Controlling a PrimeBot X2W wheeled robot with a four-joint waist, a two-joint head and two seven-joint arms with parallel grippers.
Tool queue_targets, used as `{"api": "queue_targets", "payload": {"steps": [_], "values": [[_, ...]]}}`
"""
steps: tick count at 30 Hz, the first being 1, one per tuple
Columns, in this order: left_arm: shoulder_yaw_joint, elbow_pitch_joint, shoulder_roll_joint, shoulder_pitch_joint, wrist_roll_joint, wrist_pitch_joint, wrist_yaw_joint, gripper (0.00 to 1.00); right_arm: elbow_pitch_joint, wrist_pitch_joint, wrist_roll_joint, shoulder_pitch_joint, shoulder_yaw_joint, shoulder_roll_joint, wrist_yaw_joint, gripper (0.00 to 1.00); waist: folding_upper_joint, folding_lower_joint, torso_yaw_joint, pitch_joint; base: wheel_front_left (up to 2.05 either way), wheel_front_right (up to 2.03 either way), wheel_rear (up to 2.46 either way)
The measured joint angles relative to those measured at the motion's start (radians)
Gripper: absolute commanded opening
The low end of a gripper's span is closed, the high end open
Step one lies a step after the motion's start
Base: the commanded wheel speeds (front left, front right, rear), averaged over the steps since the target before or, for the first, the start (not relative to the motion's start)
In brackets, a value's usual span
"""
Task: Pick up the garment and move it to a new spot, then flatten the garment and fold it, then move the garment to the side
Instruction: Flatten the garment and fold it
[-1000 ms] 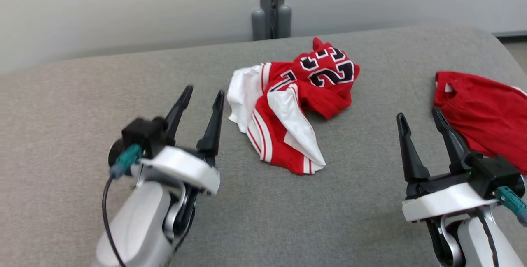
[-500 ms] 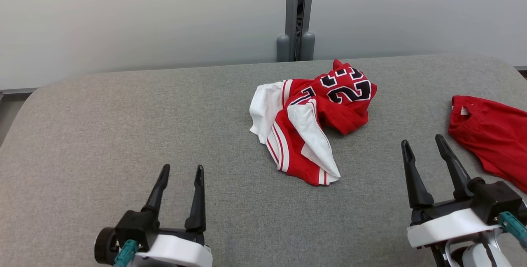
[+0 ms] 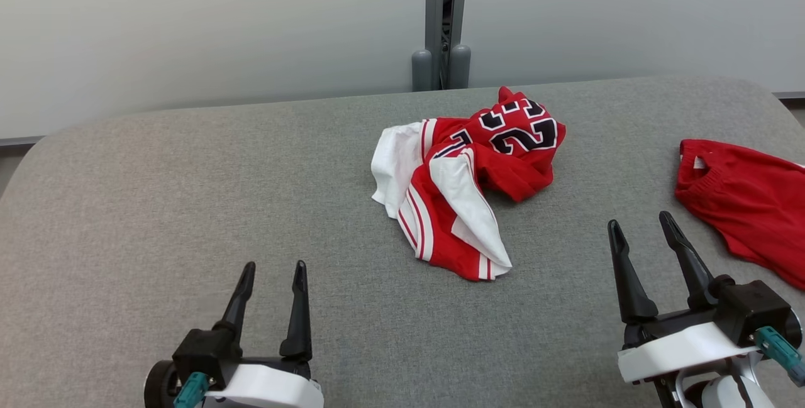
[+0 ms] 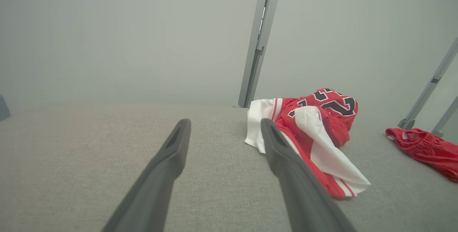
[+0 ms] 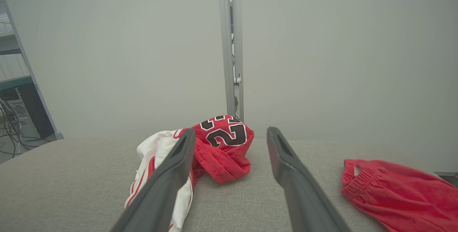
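A crumpled red and white jersey garment (image 3: 468,178) with black numerals lies in a heap on the grey padded table (image 3: 188,194), a little right of centre. My left gripper (image 3: 272,268) hovers open at the lower left, well short of the garment (image 4: 315,132). At the lower right my right gripper (image 3: 640,226) is also open, with nothing between its fingers. The same heap shows ahead of the right gripper in its wrist view as the garment (image 5: 218,146), partly behind the left finger.
A second red garment, shorts with an elastic waistband (image 3: 748,200), lies at the table's right edge, close to my right gripper. A grey post (image 3: 441,18) stands behind the table against a pale wall. Bare grey padding spreads across the left half.
The head camera has tilted and shifted, so the whole picture moved. My left arm has drawn back toward the near edge, its gripper now lower in view. Both grippers stay open; the garment lies unmoved.
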Motion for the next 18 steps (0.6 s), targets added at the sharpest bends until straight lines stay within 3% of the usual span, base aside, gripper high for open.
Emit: {"api": "queue_targets", "payload": {"steps": [9,18], "values": [[-0.098,0.184,-0.001,-0.07,-0.095,0.0,-0.065,1.0,0.002,0.0,0.001,-0.02,0.009,0.008,0.0,1.0,0.0,0.0001,-0.033,0.044,0.0,0.0,0.0],[-0.283,0.413,-0.001,-0.297,-0.249,0.0,-0.12,1.0,0.002,0.0,0.002,-0.06,0.015,0.017,0.0,1.0,0.0,0.0,-0.093,0.128,0.0,0.0,0.0]]}}
